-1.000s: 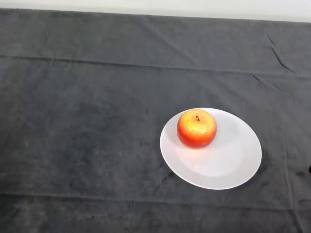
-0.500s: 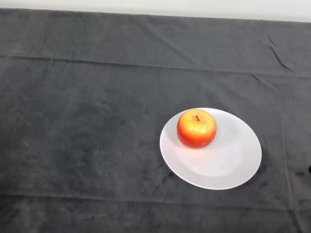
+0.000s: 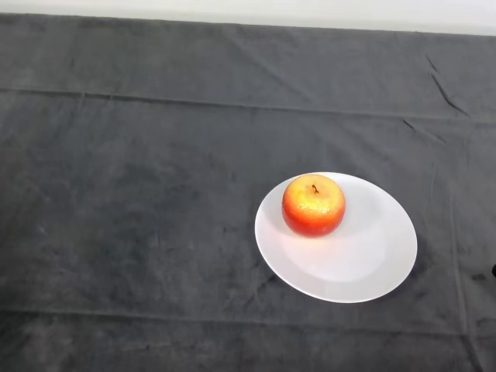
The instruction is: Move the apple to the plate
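Note:
A red and orange apple (image 3: 313, 205) stands upright, stem up, on the left part of a round white plate (image 3: 364, 260). The plate lies on the dark cloth, right of the middle of the view.
The dark cloth (image 3: 132, 194) covers the whole table, with creases running across it. A pale strip of wall (image 3: 248, 9) shows beyond the far edge of the table.

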